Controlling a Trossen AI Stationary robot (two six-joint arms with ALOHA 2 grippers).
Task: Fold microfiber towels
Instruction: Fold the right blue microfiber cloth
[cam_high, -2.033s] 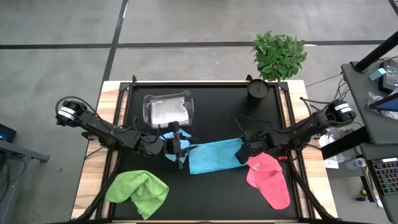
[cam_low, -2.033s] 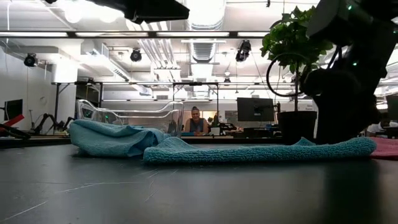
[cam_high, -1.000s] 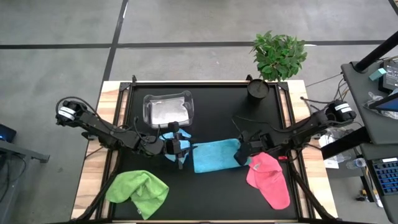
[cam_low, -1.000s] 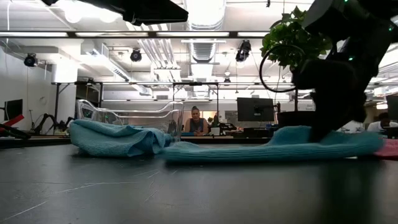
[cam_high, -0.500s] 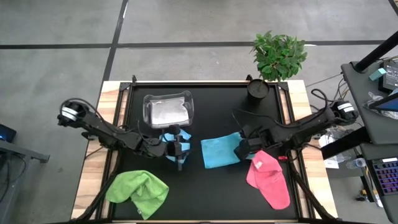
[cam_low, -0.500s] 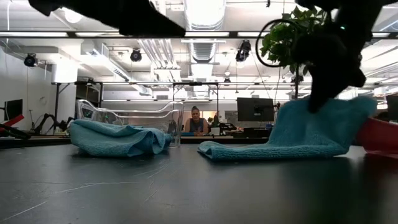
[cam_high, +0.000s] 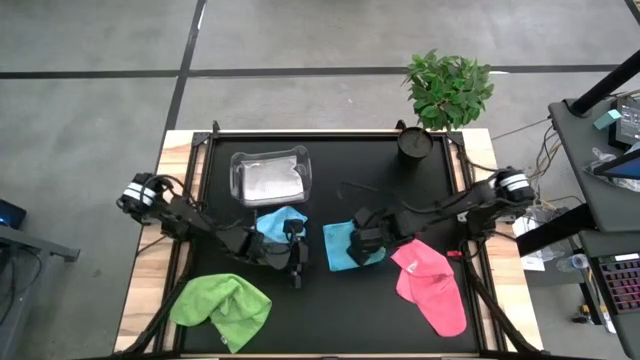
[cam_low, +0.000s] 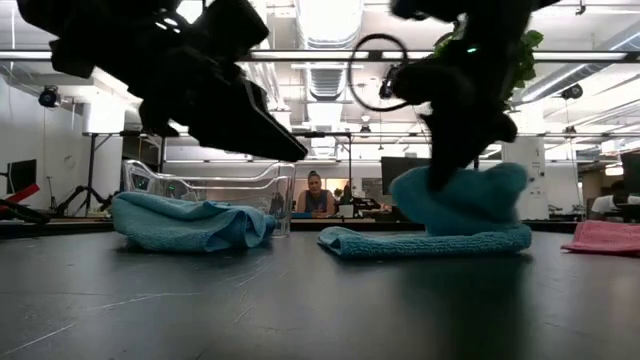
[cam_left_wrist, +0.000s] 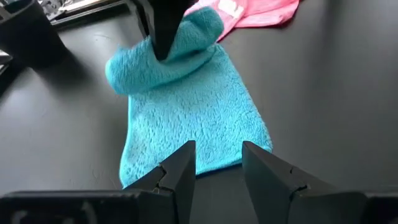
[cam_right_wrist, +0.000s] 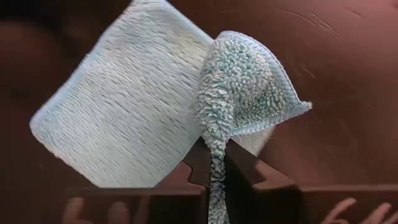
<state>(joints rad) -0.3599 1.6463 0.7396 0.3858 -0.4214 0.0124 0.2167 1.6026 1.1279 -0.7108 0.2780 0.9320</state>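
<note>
Pinching blue towel (cam_right_wrist: 214, 118), right tool (cam_right_wrist: 214, 177) (wrist view).

On the worktop (cam_high: 330, 170) we see a clear tub (cam_high: 270, 176) toward the back left, a towel (cam_high: 278, 222) just in front of it, and another towel (cam_high: 345, 247) to that towel's right at mid-table. A third towel (cam_high: 222, 306) lies at the front left, a fourth (cam_high: 432, 283) at the front right. A potted plant (cam_high: 446, 92) stands at the back right corner.
</note>
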